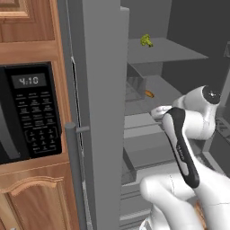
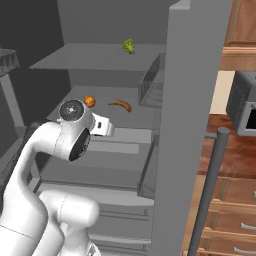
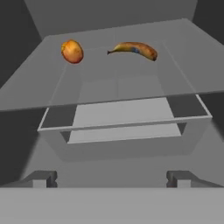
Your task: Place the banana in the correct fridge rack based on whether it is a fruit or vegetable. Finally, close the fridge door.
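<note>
Banana (image 3: 134,50) yellow-brown; round fruit (image 3: 72,51) orange; shelf (image 3: 131,83) grey.

The arm (image 1: 188,134) blocks the fingers in both base views. The green thing (image 2: 129,46) on the shelf above them is tiny but looks like broccoli.

banana (image 3: 134,50) on middle fridge shelf (image 3: 183,74), orange fruit (image 3: 72,51) beside it, vegetable (image 2: 129,46) on shelf above

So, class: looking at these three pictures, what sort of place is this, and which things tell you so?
A rendered home kitchen, most likely: an open fridge with fruit on its shelves, a banana among it, a built-in microwave and wooden cabinets.
</note>
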Motion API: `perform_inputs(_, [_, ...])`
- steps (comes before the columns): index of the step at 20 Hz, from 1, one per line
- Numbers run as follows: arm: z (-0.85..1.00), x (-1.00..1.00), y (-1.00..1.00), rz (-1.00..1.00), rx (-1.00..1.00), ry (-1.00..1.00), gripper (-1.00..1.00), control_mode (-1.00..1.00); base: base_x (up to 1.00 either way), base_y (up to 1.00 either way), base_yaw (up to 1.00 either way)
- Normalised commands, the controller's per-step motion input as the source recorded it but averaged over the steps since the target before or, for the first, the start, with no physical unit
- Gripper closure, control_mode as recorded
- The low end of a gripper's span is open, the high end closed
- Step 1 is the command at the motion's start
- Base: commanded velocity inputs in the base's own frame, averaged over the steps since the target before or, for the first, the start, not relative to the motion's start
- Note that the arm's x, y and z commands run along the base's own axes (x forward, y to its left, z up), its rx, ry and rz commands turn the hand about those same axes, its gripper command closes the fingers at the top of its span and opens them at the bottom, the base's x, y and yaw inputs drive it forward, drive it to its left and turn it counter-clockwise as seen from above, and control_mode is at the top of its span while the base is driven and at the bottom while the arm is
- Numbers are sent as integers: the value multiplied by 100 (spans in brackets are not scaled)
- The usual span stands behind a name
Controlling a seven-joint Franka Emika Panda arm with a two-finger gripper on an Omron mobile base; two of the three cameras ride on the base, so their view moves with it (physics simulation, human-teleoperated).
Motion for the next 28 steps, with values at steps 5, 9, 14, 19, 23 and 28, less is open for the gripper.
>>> perform_inputs(5, [20,-38,17,-1,-3,0,-100,-100,0,0,0])
perform_inputs(9, [33,-21,22,0,-6,0,-100,-100,0,0,0])
perform_inputs(14, [28,-10,12,0,-4,0,-100,-100,0,0,0])
perform_inputs(19, [4,2,2,0,0,4,-100,100,0,0,0])
perform_inputs(23, [0,0,0,0,0,0,-100,100,-28,1,-1])
perform_inputs(28, [0,0,0,0,0,0,-100,100,-56,-1,-1])
